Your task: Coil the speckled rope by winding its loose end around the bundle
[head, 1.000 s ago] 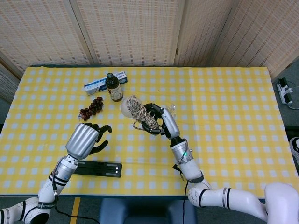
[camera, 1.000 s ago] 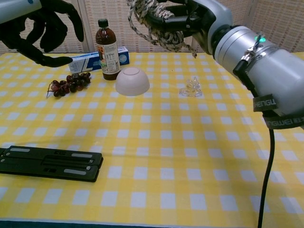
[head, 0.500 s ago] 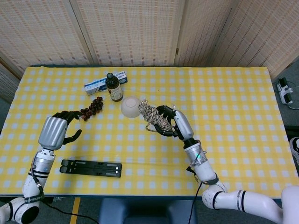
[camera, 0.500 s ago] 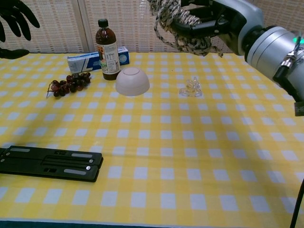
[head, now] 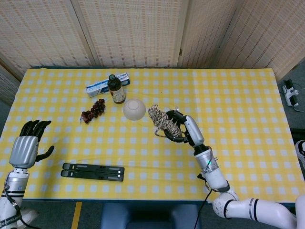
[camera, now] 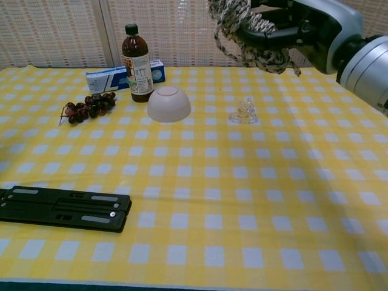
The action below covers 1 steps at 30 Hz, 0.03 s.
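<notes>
While the right hand (head: 183, 129) is holding the speckled rope (head: 163, 122) up just right of the white bowl (head: 134, 109), the head view is showing broad open tabletop (head: 238, 95) stretching right of the bowl to the far edge. Its fingers (head: 174, 115) are wrapping around the coiled bundle. Well left of the bowl, the left hand (head: 27, 147) is hanging over the tabletop's left part, fingers spread and holding nothing. Left of the bowl are lying the grapes (head: 93, 110), and behind them the brown bottle (head: 116, 89) and blue box (head: 106, 85); the black bar (head: 92, 171) is lying toward the near edge.

From the chest view, the rope (camera: 245, 30) is hanging high, right of the bowl (camera: 168, 103), in the right hand (camera: 315, 27). A small clear object (camera: 244, 111) is sitting right of the bowl. Yellow-checked cloth is covering the tabletop; woven screens are backing the room.

Since the earlier frames, the left hand has been pulling away from beside the grapes, and the right hand has been carrying the rope rightward off the bowl.
</notes>
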{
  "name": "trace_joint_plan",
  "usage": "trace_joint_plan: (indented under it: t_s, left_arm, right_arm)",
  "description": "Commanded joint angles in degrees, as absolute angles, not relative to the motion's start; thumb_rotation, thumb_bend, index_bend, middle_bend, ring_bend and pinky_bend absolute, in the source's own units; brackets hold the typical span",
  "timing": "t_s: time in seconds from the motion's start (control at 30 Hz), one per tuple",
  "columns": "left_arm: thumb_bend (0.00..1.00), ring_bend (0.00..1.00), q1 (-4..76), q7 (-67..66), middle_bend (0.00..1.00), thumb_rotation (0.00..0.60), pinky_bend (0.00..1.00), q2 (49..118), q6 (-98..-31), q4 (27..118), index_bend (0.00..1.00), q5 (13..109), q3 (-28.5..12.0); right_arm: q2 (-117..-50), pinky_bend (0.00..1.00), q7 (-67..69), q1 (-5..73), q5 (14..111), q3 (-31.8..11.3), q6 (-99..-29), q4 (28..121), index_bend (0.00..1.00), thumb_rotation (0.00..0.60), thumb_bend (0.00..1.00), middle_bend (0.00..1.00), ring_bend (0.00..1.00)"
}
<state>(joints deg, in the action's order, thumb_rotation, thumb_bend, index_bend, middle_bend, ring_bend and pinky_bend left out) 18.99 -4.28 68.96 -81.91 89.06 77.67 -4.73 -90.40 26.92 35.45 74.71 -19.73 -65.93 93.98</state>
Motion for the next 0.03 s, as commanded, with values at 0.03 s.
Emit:
trace_joint_plan:
  t_s: [0.03]
  left_arm:
    - [0.32,0.12,15.62,-3.19,0.19,0.6,0.11,70.11,-86.08,87.7,0.17,80.39,-2.59]
  right_arm:
    - [-90.17,0.78,27.13,35.26,74.85,-19.51,-65.95,94.14,1.0,0.6,0.51,0.83,0.9]
